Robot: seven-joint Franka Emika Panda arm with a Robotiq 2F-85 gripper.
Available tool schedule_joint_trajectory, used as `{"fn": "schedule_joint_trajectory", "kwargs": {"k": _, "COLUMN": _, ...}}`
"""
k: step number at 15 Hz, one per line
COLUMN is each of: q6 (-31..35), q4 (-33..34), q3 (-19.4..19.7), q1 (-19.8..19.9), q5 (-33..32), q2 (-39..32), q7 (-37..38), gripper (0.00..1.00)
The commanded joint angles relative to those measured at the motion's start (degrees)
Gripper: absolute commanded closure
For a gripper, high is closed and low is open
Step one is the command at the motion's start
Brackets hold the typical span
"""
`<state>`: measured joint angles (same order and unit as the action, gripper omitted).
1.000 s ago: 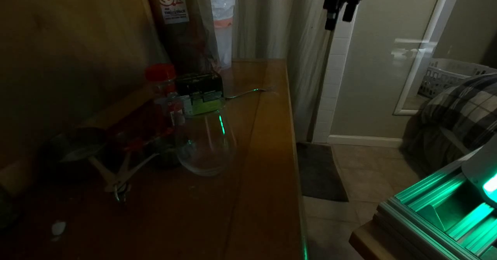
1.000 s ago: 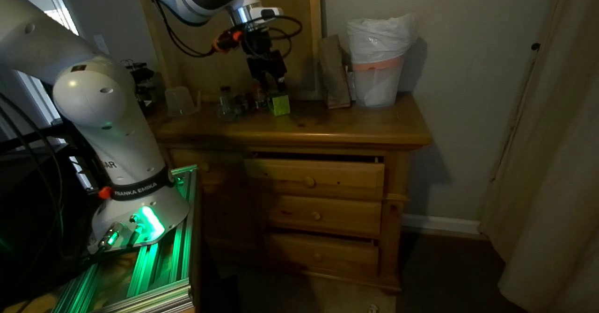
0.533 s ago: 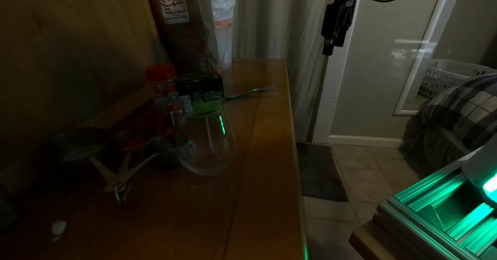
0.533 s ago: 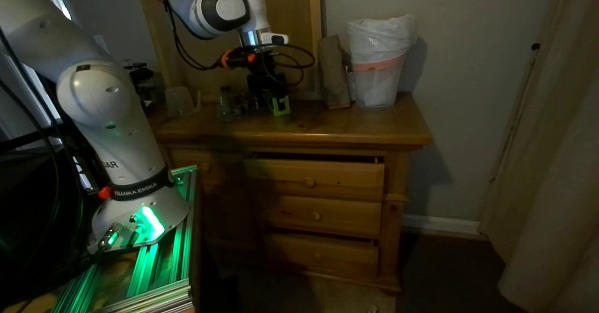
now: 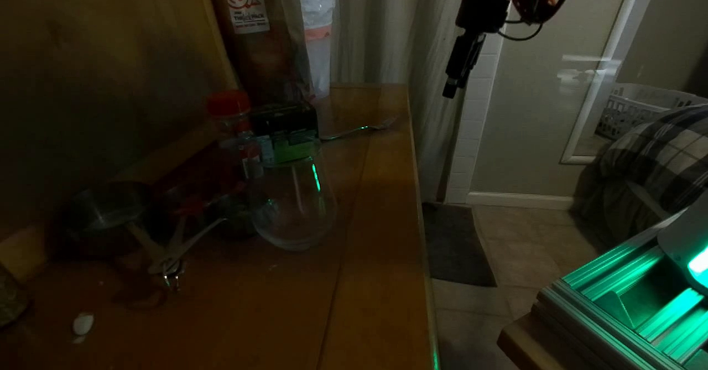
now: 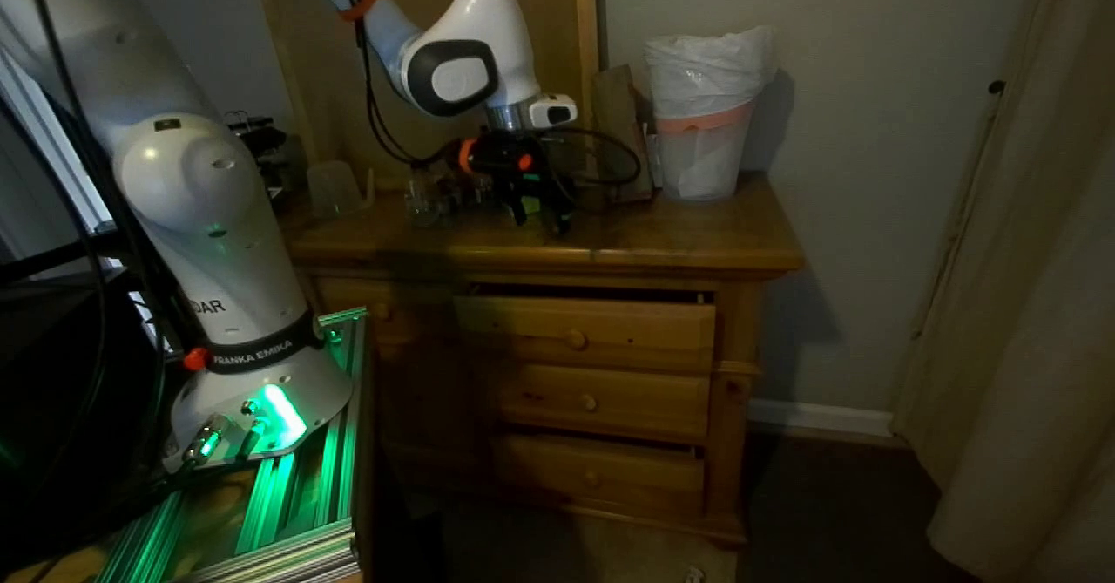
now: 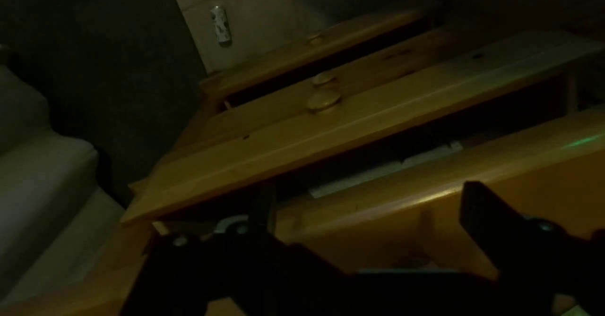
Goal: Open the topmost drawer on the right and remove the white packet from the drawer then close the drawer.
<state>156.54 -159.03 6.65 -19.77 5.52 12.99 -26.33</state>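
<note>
Nr gray wall (image 6: 871, 173) & curtain (image 5: 376, 38), dimly lit wooden desk (image 6: 697, 230) w/ lined bin (image 6: 701, 152), paper bag (image 5: 276, 49) on top; topmost R drawer (image 6: 645, 330) below, ajar; fingers (image 7: 491, 228) spread wide, free.

Came out dim, murkiest in the wrist view. Caught green glare off the robot base (image 6: 277, 409), green glint on the glass (image 5: 293, 209). Crushed the tool (image 7: 367, 205) to near-black, left the topmost drawer (image 7: 368, 123) interior mostly shadowed.

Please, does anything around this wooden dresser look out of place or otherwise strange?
Yes. The bottom drawer stands slightly open, though the task concerns only the top drawer. Also, a small patterned cylinder lies on the floor, as if dropped.
</note>
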Motion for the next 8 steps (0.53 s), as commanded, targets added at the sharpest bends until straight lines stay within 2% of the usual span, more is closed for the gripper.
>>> {"fn": "schedule_joint_trajectory", "kwargs": {"k": 1, "q6": 7.23, "q4": 0.01, "q3": 10.81, "q1": -15.39, "q5": 14.78, "q2": -6.21, "q7": -15.85, "gripper": 0.00}}
{"fn": "schedule_joint_trajectory", "kwargs": {"k": 2, "q6": 5.72, "q4": 0.13, "q3": 14.12, "q1": -19.82, "q5": 19.28, "q2": -6.21, "q7": -20.66, "gripper": 0.00}}
{"fn": "schedule_joint_trajectory", "kwargs": {"k": 4, "q6": 2.84, "q4": 0.42, "q3": 16.94, "q1": -23.87, "q5": 26.19, "q2": -6.65, "q7": -29.52, "gripper": 0.00}}
{"fn": "schedule_joint_trajectory", "kwargs": {"k": 6, "q6": 1.22, "q4": 0.41, "q3": 19.90, "q1": -25.59, "q5": 29.80, "q2": -8.05, "q7": -37.62, "gripper": 0.00}}
{"fn": "schedule_joint_trajectory", "kwargs": {"k": 8, "q6": 0.15, "q4": 0.33, "q3": 22.24, "q1": -25.10, "q5": 32.79, "q2": -10.14, "q7": -45.52, "gripper": 0.00}}
